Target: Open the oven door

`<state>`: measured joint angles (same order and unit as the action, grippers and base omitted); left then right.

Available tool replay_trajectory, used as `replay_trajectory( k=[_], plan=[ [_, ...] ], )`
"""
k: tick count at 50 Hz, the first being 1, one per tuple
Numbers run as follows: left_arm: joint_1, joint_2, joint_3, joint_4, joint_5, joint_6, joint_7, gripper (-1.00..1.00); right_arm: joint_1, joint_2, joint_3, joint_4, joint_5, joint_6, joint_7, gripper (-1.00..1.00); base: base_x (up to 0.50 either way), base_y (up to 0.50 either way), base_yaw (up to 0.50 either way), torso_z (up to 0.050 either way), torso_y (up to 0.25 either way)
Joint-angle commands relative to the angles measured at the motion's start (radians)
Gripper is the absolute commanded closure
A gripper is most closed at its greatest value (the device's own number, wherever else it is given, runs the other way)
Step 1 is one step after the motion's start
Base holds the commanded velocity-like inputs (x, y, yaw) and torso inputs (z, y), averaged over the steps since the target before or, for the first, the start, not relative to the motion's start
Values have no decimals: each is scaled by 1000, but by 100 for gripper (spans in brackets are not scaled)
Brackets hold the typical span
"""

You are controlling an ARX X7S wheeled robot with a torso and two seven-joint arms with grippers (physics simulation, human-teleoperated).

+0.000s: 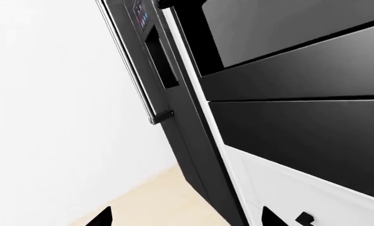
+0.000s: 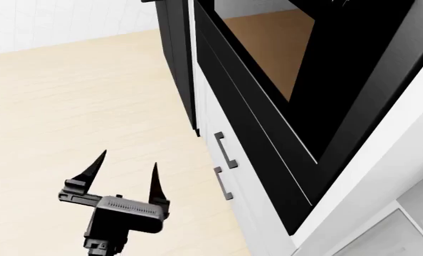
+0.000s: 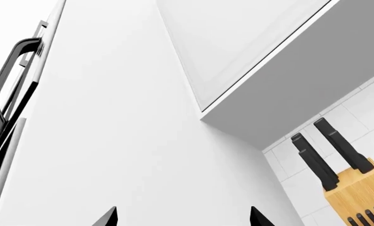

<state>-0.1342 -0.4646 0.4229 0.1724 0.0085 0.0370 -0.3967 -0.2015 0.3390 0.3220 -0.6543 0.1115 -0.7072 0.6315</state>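
Note:
The oven door (image 2: pixel 268 53) is a glossy black panel with a brown-tinted glass window, at the upper right of the head view. Its bar handle shows at the left edge of the right wrist view. My left gripper (image 2: pixel 126 168) hangs open over the pale wood floor, well below and to the left of the door, touching nothing. In the left wrist view its gripper (image 1: pixel 187 219) shows two spread tips with only floor and cabinet between them, and black oven panels (image 1: pixel 288 61) rise ahead. My right gripper (image 3: pixel 182 217) is open and empty, facing a white cabinet side; it is out of the head view.
A plain black panel (image 2: pixel 258 138) sits under the oven door, above white cabinet doors with dark handles (image 2: pixel 227 152). A tall black refrigerator (image 1: pixel 155 56) stands beside the oven column. A knife block (image 3: pixel 356 193) and a black handle (image 3: pixel 4 84) show in the right wrist view.

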Motion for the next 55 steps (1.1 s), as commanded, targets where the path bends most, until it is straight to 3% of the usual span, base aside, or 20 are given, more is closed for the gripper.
replay_trajectory(
  k=[1, 15, 55],
  plan=[
    [-47, -33, 22, 36, 69, -33, 18, -100, 4, 2, 0, 2, -3, -1, 1, -100, 0, 0, 0, 0, 0],
    [-93, -54, 38, 75, 104, -34, 46, -100, -2, 0, -3, 3, -10, -10, 0, -100, 0, 0, 0, 0, 0],
    [-333, 31, 122, -6, 200, 3, 92, -100, -7, 2, -6, 2, -18, -19, 3, -100, 0, 0, 0, 0, 0]
  ],
)
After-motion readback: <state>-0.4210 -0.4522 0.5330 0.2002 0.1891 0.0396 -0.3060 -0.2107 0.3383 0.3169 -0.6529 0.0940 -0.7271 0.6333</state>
